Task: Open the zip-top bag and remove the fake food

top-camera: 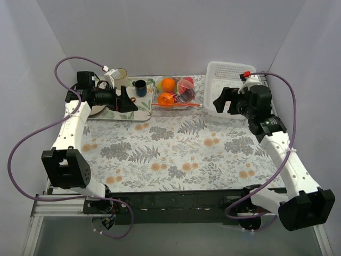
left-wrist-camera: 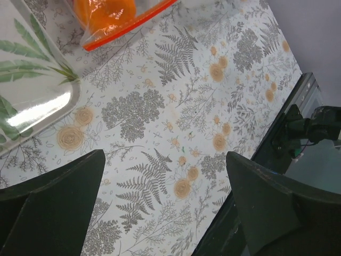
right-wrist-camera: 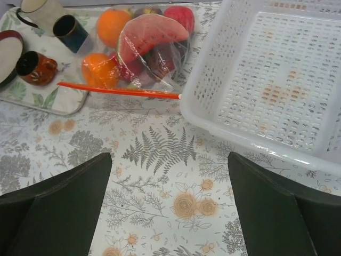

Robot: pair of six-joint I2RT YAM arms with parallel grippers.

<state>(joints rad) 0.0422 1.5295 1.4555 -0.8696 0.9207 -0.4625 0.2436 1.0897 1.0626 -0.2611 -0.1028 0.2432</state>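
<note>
The clear zip-top bag lies at the back middle of the table, its orange-red zip strip along the near edge. Inside it are the fake food pieces: two orange balls, a watermelon slice and red pieces. One orange ball in the bag's corner shows in the left wrist view. My left gripper is open and empty over the tray, left of the bag. My right gripper is open and empty above the basket's near edge, right of the bag.
A leaf-print tray at the back left holds small mugs and a brown dish. A white perforated basket stands at the back right, next to the bag. Grey walls close in on three sides.
</note>
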